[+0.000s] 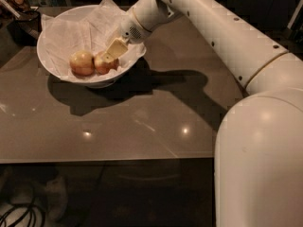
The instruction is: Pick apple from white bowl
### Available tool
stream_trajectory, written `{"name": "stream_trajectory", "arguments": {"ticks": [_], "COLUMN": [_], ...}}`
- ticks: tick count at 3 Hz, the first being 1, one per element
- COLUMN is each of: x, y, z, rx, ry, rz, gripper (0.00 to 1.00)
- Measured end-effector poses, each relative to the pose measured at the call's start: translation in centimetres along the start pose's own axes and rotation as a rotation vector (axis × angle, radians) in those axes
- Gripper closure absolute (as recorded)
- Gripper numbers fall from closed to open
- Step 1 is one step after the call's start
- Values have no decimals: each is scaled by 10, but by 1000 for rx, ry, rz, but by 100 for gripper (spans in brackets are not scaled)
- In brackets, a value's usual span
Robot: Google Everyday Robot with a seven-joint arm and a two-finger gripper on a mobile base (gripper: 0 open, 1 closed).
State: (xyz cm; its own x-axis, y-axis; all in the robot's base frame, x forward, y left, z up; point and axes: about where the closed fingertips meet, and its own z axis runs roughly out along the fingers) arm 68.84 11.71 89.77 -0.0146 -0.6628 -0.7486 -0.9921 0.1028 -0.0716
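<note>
The white bowl (57, 72) stands at the table's back left, lined with crumpled white paper. Two apples lie side by side in its near part. The darker red apple (100, 65) is the right one; a paler yellow-pink apple (82, 63) touches it on the left. My gripper (110, 56) reaches down into the bowl from the right and sits right at the top right of the red apple, partly covering it. The apple still rests in the bowl.
My white arm (222, 32) crosses the table's back right, and its large segment (260, 164) fills the lower right. Dark objects (21, 15) sit behind the bowl at far left. The glossy table's front edge (118, 159) runs across; cables (19, 212) lie on the floor.
</note>
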Motion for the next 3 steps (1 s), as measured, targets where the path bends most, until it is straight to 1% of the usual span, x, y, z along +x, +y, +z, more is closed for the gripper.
{"name": "stream_trajectory", "arguments": {"ticks": [1,2,3], "x": [-2,-2,17], "y": [3,4,14], "z": [1,2,26], "rx": [-13,-15,-62], "ry": [-4,-5,-45], "rz": [-6,-7,-21], "gripper": [27,29,41]}}
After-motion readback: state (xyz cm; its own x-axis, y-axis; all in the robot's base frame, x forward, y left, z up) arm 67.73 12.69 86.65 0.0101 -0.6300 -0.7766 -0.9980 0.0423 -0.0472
